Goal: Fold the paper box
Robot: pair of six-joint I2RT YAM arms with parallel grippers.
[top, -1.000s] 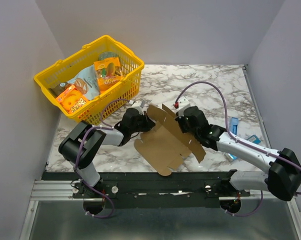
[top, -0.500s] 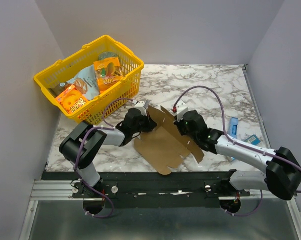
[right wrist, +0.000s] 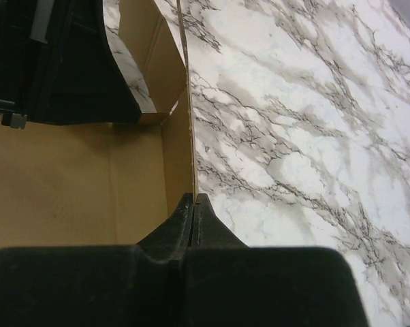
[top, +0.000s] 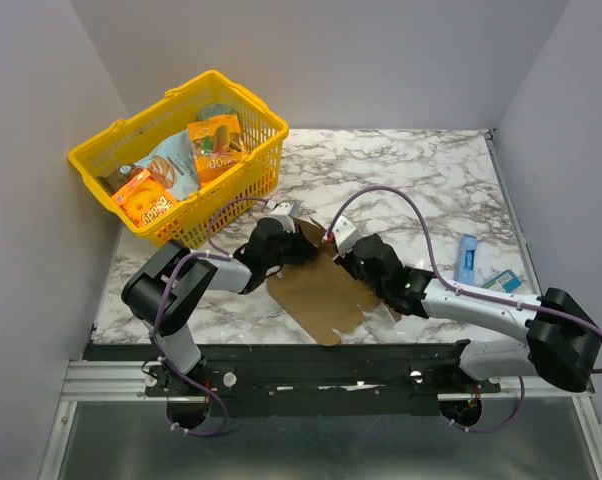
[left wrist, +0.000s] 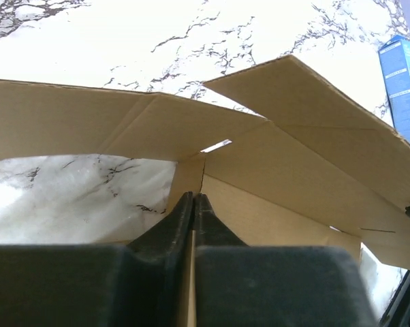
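The paper box [top: 319, 297] is seen as a flat die-cut sheet of plain brown cardboard. It is spread on the marble worktop [top: 401, 170] near the front edge, between the two arms. Its near part lies flat on the worktop, while the flaps at its far side are lifted and creased upward.

The left hand [top: 293, 236] is placed at the far left edge of the sheet. In the left wrist view this hand [left wrist: 193, 201] is shown fully closed, with a thin panel of the paper box [left wrist: 293, 157] pinched between its black fingers [left wrist: 171, 228].

The right hand [top: 345, 256] is placed at the far right side of the sheet, just beside the left hand. In the right wrist view the right hand [right wrist: 191, 201] is likewise pressed together, and an upright flap of the paper box [right wrist: 55, 177] is gripped edge-on between the fingertips.

A yellow basket [top: 91, 165] is set at the far left corner of the worktop, with printed snack packs [top: 216, 140] inside it. A small blue packet [top: 466, 258] is seen on the right side of the worktop, well apart from the sheet.
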